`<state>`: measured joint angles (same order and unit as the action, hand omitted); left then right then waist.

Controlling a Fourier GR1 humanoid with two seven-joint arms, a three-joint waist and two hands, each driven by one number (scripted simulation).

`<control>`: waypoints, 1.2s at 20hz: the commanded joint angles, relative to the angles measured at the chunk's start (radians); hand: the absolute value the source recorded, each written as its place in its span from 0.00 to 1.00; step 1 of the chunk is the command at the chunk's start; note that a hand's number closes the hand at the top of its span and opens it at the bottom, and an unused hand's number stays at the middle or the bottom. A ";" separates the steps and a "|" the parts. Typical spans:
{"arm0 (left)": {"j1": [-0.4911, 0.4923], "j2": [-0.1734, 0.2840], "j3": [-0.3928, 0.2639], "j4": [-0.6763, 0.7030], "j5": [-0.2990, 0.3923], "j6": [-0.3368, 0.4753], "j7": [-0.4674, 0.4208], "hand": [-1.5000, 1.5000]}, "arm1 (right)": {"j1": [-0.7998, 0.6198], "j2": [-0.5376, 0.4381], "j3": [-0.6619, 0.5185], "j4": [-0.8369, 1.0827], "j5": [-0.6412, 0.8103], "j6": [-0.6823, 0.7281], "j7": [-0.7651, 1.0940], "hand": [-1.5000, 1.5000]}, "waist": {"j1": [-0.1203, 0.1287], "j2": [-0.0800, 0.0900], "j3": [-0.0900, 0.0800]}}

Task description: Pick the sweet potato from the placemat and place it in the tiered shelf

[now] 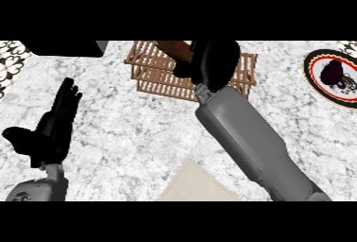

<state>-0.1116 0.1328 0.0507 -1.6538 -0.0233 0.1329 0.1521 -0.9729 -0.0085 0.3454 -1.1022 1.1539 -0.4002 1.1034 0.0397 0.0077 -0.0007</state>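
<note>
The sweet potato (174,49) is held in the curled fingers of the right hand (213,61), directly above the wooden tiered shelf (157,75). The beige placemat (195,186) is seen well behind that hand, beside the forearm. The left hand (52,125) is kept flat, fingers straight.

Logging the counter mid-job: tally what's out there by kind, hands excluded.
Sweet potato: 1
Tiered shelf: 1
Placemat: 1
Plate: 1
Dark purple object on the plate: 1
Dark object at the top left edge: 1
Total: 6
</note>
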 commanded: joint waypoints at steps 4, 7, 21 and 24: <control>-0.024 -0.009 -0.006 0.013 -0.006 0.004 -0.005 0.50 | -0.016 0.008 -0.091 0.108 -0.091 -0.278 0.086 0.00 | 0.008 0.006 0.001; -0.033 -0.001 -0.003 -0.017 0.005 -0.001 0.049 0.50 | -0.034 0.008 -0.102 0.205 -0.177 -0.316 0.006 0.00 | 0.011 0.004 0.001; -0.010 0.007 0.018 -0.022 0.003 -0.003 0.033 0.50 | -0.157 0.008 -0.110 0.171 -0.307 -0.503 -0.103 0.00 | -0.023 -0.011 0.001; -0.003 -0.007 0.020 -0.006 -0.009 0.013 0.013 0.50 | -0.144 -0.010 -0.193 0.151 -0.217 -0.477 -0.079 0.00 | -0.044 -0.012 0.000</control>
<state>-0.1183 0.1431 0.0787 -1.6586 -0.0156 0.1249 0.1680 -1.1064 -0.0092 0.1912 -0.9073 0.8838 -0.8124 0.9357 0.0115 -0.0007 -0.0001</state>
